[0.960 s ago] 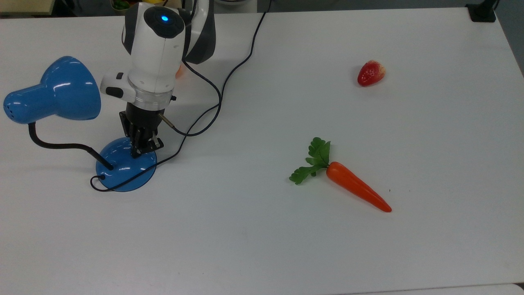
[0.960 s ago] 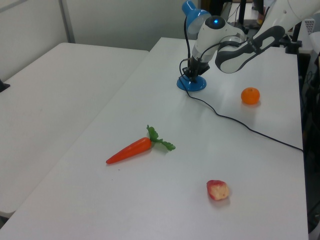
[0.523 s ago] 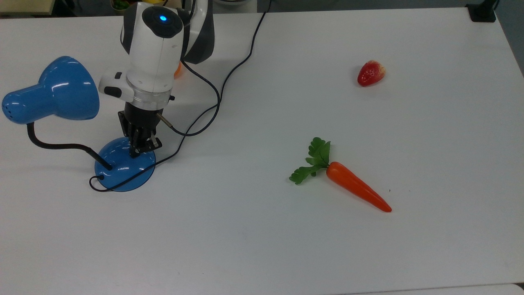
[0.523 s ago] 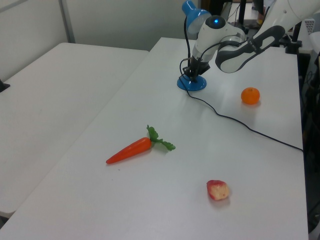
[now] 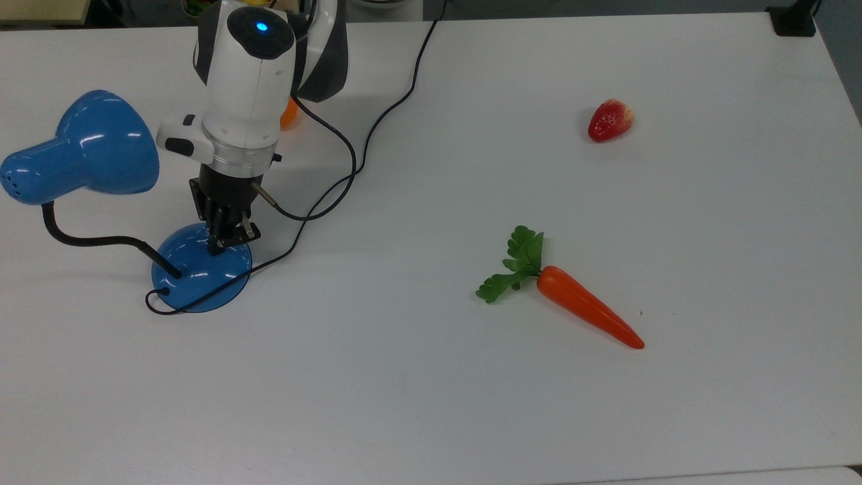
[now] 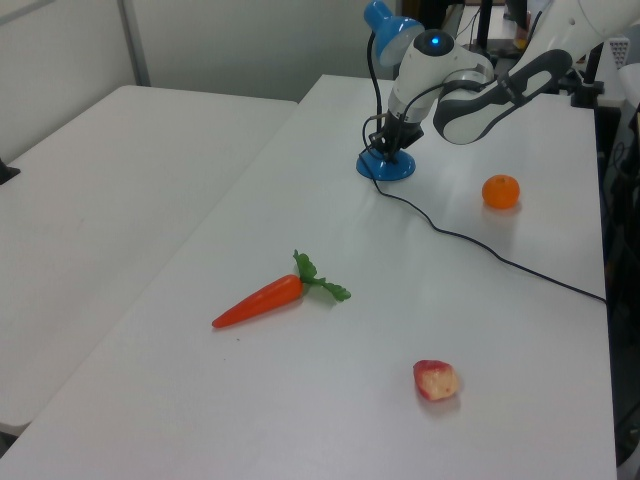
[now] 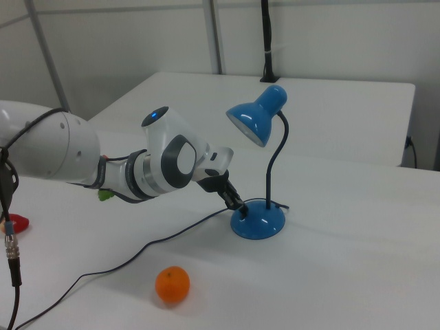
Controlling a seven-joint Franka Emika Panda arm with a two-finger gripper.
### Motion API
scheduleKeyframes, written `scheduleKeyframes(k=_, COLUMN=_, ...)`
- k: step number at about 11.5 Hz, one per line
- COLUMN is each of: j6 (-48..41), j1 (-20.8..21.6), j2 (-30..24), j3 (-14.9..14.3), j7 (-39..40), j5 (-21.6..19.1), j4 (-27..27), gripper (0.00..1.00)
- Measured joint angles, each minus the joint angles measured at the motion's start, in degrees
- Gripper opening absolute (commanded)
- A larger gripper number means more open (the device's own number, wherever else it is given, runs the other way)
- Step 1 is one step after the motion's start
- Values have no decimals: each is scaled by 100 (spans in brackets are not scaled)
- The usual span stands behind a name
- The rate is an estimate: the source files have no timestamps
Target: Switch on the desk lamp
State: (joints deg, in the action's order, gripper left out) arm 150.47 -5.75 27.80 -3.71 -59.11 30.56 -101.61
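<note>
The desk lamp stands at the top view's left, its blue shade (image 5: pixel 81 148) held on a black bendy neck (image 5: pixel 87 239) above a round blue base (image 5: pixel 195 279). My gripper (image 5: pixel 217 248) points down with its fingers shut together, the tips resting on the top of the base on the side away from the neck. The switch is hidden under the fingertips. In the right view the gripper (image 7: pixel 240 208) touches the base (image 7: pixel 260 221) below the shade (image 7: pixel 256 117). In the left view the gripper (image 6: pixel 383 152) meets the base (image 6: pixel 388 170) at the table's far end.
A toy carrot (image 5: pixel 586 311) lies mid-table and a strawberry (image 5: pixel 609 120) at the top view's upper right. An orange (image 7: pixel 172 284) sits near my arm. A black cord (image 5: pixel 377 128) trails across the white table (image 5: pixel 471 417) from the lamp.
My gripper and the whole lamp have slid a little toward the top view's left, the fingertips staying on the base. Carrot and strawberry have not moved.
</note>
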Motion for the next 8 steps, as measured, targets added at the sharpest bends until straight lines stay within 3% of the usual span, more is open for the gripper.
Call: scheduleKeyframes(k=8, j6=0, j1=-53, j2=-175, j3=-6, j7=9, j5=-3, j4=-180, gripper=3)
